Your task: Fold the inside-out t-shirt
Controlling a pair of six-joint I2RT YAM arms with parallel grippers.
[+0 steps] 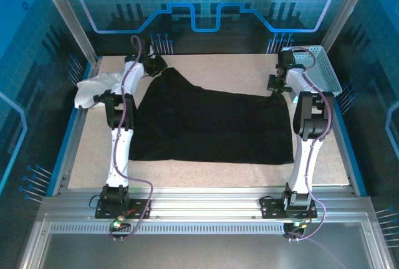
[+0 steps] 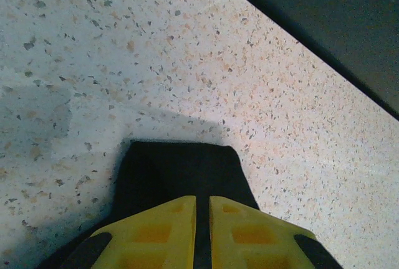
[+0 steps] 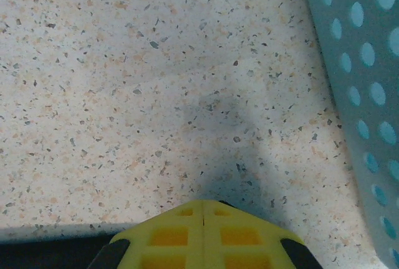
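Black t-shirt (image 1: 212,126), long axis left-right — left claw (image 2: 202,202) part open at it, right claw (image 3: 204,205) closed.

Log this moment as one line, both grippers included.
stage: t-shirt spread on table | left gripper: part open at t-shirt's far left corner | right gripper: shut at far right corner, hold unclear | fold: not yet made
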